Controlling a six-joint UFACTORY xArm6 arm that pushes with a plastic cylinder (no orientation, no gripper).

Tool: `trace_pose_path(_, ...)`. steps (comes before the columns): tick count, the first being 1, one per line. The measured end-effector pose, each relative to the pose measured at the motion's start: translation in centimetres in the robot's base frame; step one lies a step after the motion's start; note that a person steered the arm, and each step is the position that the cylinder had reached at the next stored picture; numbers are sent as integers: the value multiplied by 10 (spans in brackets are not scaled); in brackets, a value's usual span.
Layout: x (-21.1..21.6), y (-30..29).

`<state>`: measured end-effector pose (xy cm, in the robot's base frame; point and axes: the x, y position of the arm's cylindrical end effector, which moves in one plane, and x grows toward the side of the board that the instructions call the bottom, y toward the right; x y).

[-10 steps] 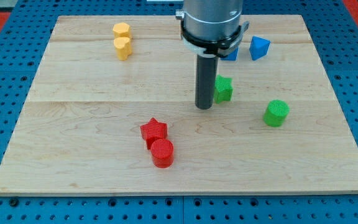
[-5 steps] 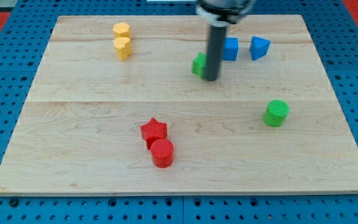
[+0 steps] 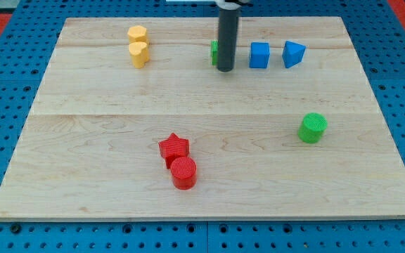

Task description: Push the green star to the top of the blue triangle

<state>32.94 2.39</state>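
Observation:
The green star (image 3: pixel 215 52) is mostly hidden behind my rod near the view's top centre; only its left edge shows. My tip (image 3: pixel 225 69) rests on the board just below and to the right of it, touching or nearly touching it. The blue triangle (image 3: pixel 293 54) lies at the view's upper right, well to the right of the star. A blue cube (image 3: pixel 259 55) sits between my rod and the triangle.
Two yellow blocks (image 3: pixel 138 45) stand together at the upper left. A red star (image 3: pixel 174 147) and a red cylinder (image 3: pixel 183 172) touch at lower centre. A green cylinder (image 3: pixel 312 128) stands at the right. The wooden board (image 3: pixel 83 140) lies on a blue pegboard.
My tip has moved toward the view's top and slightly left, pushing the green star from mid-board up to the row of the blue blocks. The other blocks have not moved.

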Motion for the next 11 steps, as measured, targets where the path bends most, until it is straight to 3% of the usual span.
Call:
trace_pose_path(3, -87, 11)
trace_pose_path(4, -92, -30)
trace_pose_path(5, -123, -3)
trace_pose_path(6, -132, 62)
trace_pose_path(7, -132, 40)
trace_pose_path(8, -129, -25)
trace_pose_path(10, -85, -19)
trace_pose_path(11, -99, 48)
